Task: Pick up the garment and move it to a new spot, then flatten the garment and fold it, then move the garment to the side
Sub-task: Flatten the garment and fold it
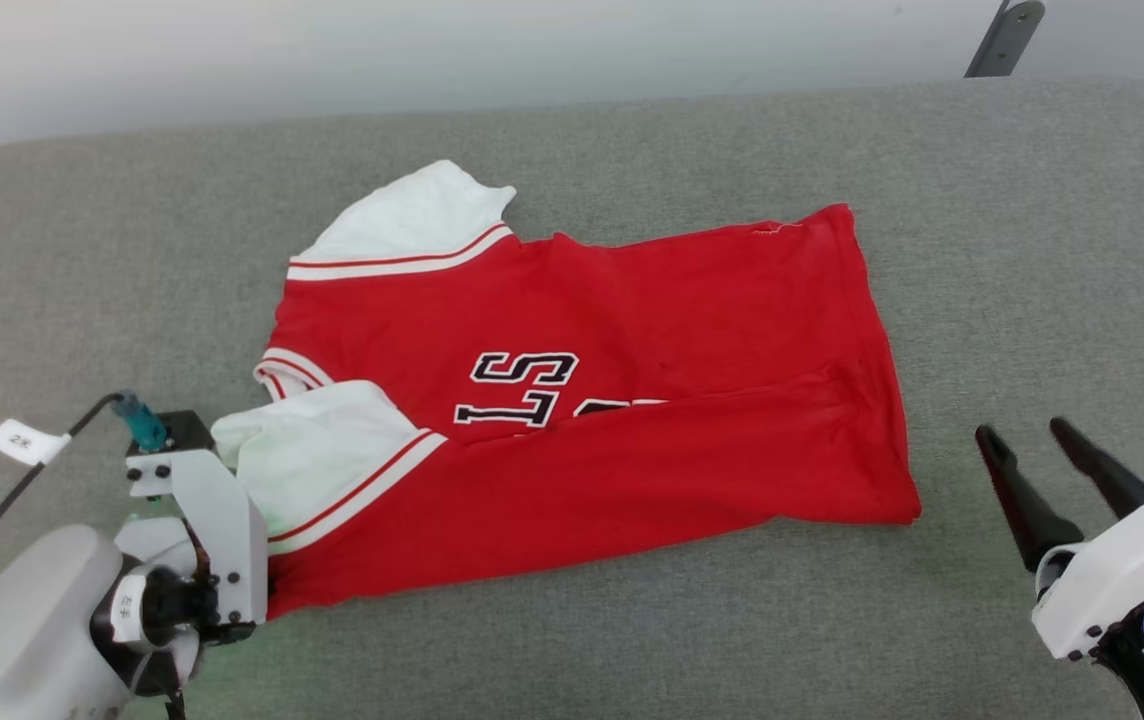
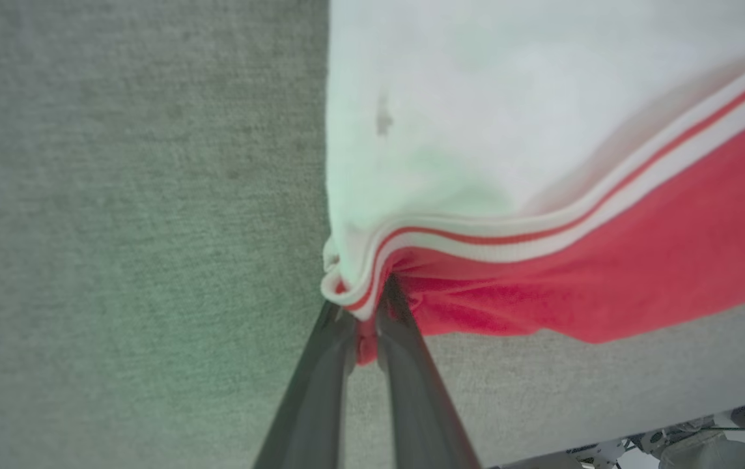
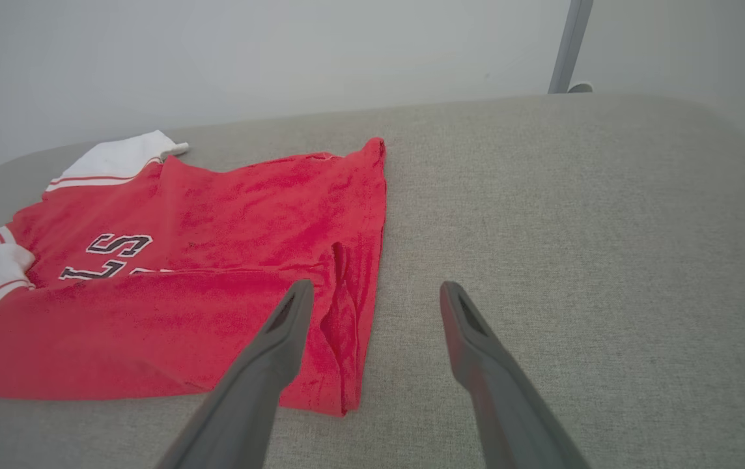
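Though blurred, garment (image 1: 632, 400) hem seemingly inside clenched left tool (image 2: 363, 301); right tool (image 3: 378, 288) released, apart.

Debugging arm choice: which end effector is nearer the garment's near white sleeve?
Left. The left end effector is shut on the sleeve at its striped trim edge; the right end effector hovers open past the garment hem, off the fabric.
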